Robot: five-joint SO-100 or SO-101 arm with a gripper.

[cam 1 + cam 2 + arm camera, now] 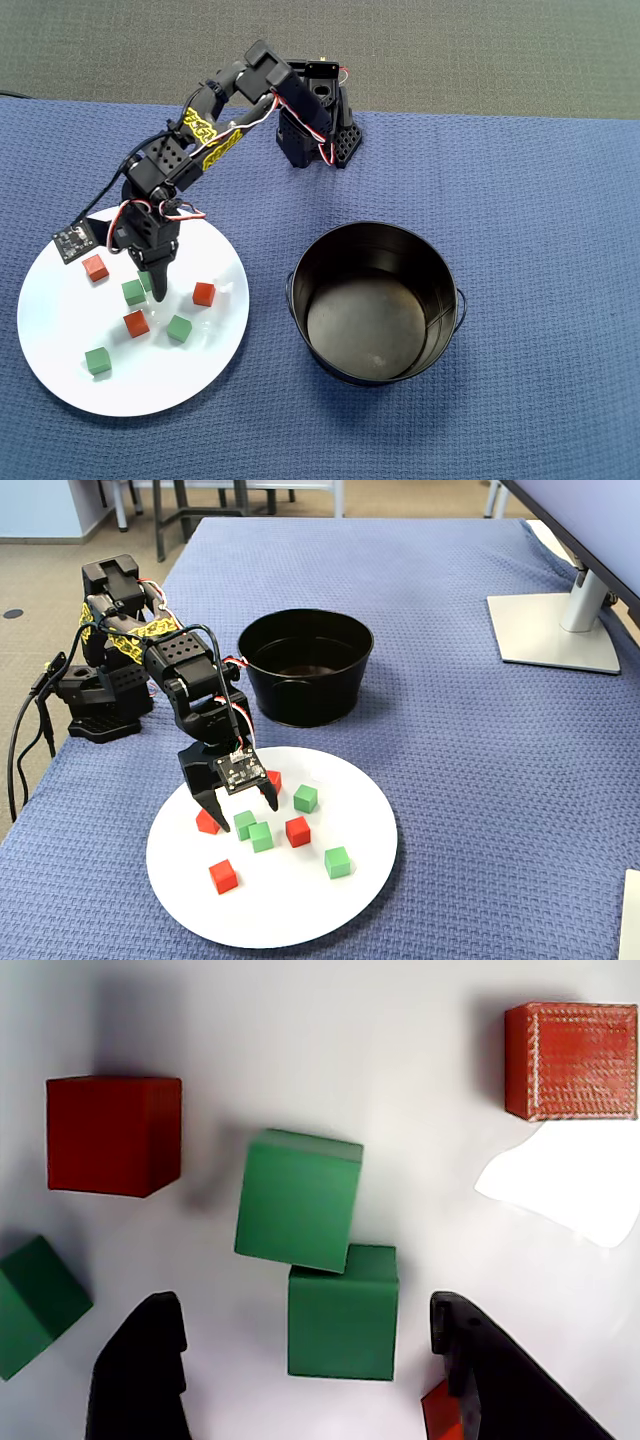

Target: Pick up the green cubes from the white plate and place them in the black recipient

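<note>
Black arm [175, 665], yellow markings, red-white cables

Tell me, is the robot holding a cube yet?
No, nothing is held. The tool is open above the white plate, its fingers on either side of a green cube without touching it.

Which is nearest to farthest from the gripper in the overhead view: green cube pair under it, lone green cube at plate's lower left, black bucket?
1. Green cube pair, between the open fingers of the gripper.
2. Lone green cube, lower left on the white plate.
3. Black bucket, off to the right.
</note>
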